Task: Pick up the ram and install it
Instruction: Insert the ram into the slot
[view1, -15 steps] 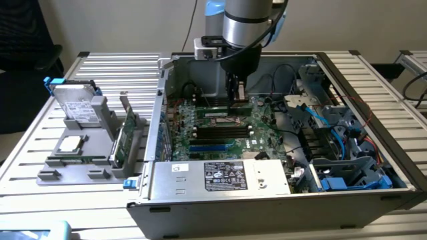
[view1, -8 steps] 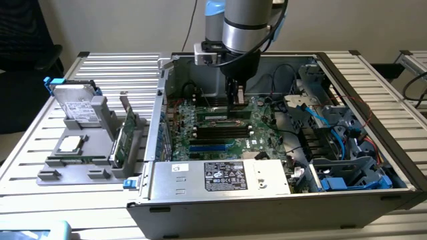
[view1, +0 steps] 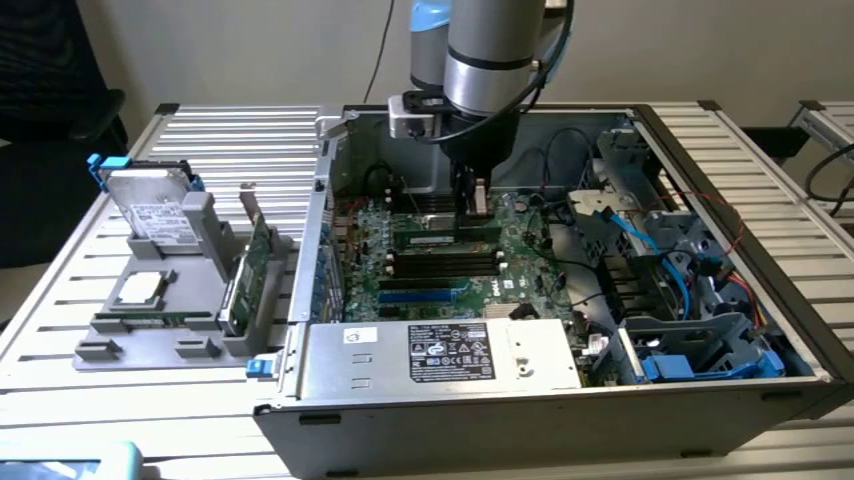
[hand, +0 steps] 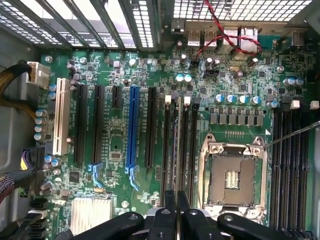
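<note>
My gripper (hand: 176, 214) pinches the thin green ram (hand: 176, 150) tight. The ram stands on edge beside a long black slot (hand: 185, 145) on the green board (hand: 240, 82).

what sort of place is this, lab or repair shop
Probably a robotics lab bench: a robot arm reaches into an open computer case on a slatted metal table, with parts on a grey fixture.
</note>
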